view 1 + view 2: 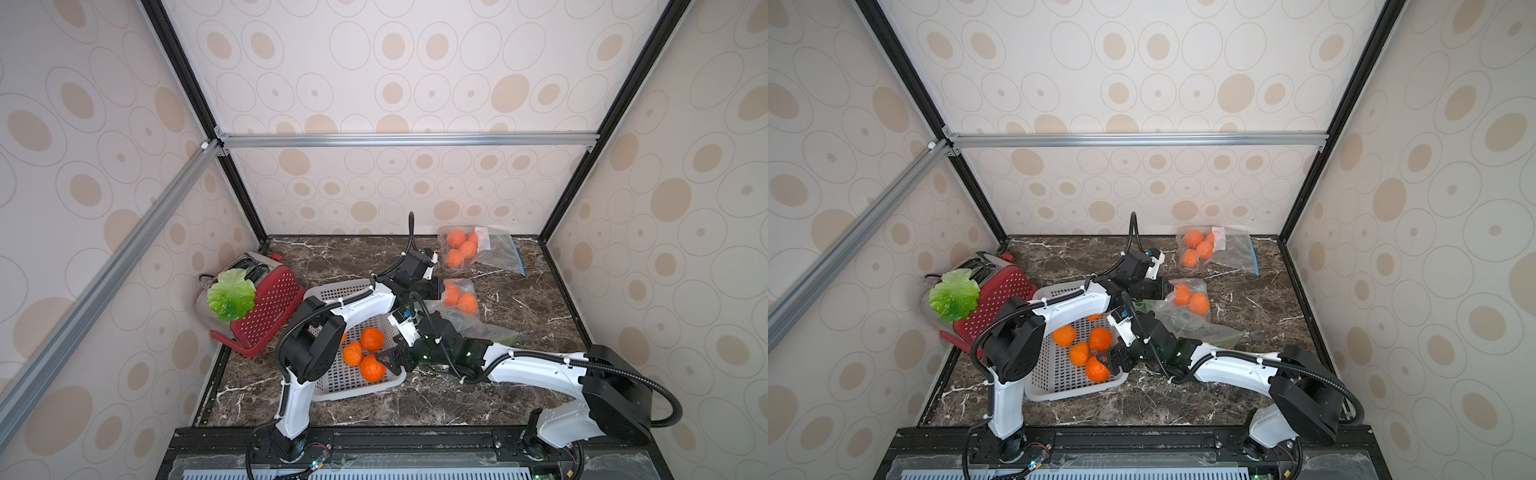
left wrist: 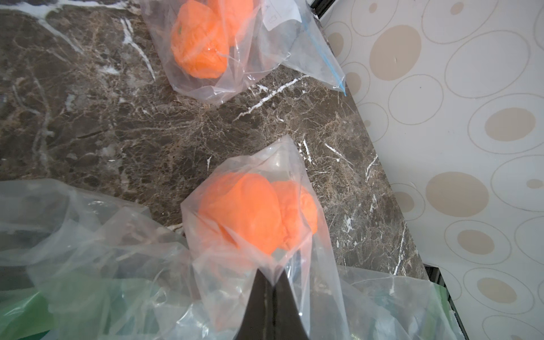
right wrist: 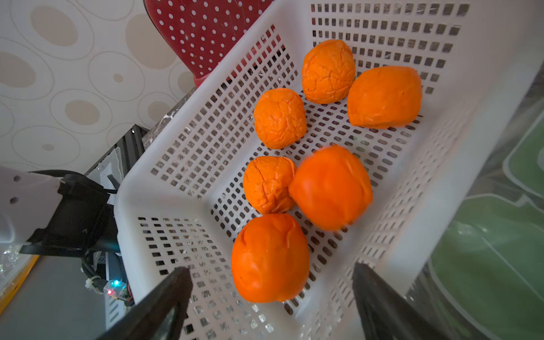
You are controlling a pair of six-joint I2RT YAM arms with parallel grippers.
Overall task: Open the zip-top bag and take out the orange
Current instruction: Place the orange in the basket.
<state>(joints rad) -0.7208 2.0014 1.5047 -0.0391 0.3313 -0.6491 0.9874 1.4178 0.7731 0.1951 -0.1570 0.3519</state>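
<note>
The left claw [image 2: 270,282] is pressed together on a fold of the clear zip-top bag [image 2: 266,159], and the plastic is drawn tight from this pinch. Inside the bag, two bagged oranges [image 2: 250,212] lie one against the other. In both top views this bag rests on the dark marble worktop [image 1: 540,307], just beyond the far right corner of the white basket [image 1: 357,392]. The left claw holds it at the edge nearest to the basket.

The right claw [image 3: 270,269] stands wide apart and holds nothing. It hangs over the near right part of the basket, above the fruit. Six basket oranges [image 3: 269,259] lie on the perforated floor. One of them [image 3: 331,187] looks blurred in the right wrist view; the other five are sharp.

A second bag [image 1: 484,249], with a blue zip strip and more oranges inside, lies farther from the basket than the held bag, in the same direction. A crumpled bag [image 1: 486,330] with something green in it lies just beside the right side of the basket, partly under the right arm. A red toaster [image 1: 270,299] stands just beside the left side of the basket, and a green leaf [image 1: 230,293] sits on it.
</note>
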